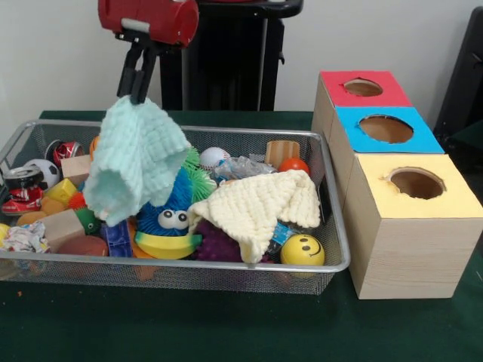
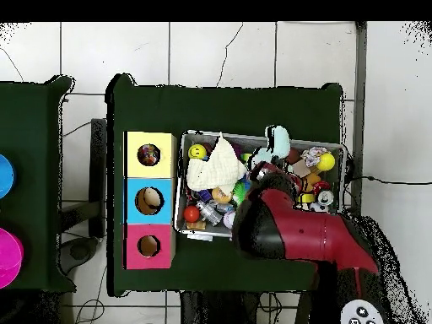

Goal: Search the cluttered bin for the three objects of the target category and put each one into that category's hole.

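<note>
Over the dark green table [image 1: 226, 332], the gripper [image 1: 137, 96] pinches a mint cloth [image 1: 132, 162] above the bin [image 1: 332, 226].

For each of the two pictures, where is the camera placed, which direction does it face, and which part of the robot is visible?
Front view: across the table, facing the robot; shows the wire bin, three boxes with holes, and the gripper shut on a mint cloth.
Overhead view: above the table, looking straight down; shows the red arm reaching over the bin.
Shared: bin, cream cloth, yellow box.
</note>
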`<state>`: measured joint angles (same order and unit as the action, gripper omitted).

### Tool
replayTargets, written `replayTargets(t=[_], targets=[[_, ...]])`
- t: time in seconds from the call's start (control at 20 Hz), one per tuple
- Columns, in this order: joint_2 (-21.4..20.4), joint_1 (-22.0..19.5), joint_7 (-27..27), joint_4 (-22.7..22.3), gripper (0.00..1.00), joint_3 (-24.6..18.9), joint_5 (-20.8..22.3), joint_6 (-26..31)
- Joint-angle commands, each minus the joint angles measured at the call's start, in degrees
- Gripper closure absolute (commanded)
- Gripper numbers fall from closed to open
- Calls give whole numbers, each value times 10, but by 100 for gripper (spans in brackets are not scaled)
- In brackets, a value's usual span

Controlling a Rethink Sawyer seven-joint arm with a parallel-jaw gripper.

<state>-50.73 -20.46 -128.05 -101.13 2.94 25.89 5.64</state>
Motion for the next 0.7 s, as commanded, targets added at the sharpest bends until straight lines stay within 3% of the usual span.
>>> replayTargets(t=[0.05,0.15,0.2,0.55,0.7], targets=[[-1,6,-48,-81,100,-37,-36,70],[1,18,-45,-76,100,-25,-37,76],[4,33,-52,-71,0,-7,-40,75],[6,28,-56,-75,0,-5,-51,73],[-13,10,-34,-81,0,-25,-58,87]])
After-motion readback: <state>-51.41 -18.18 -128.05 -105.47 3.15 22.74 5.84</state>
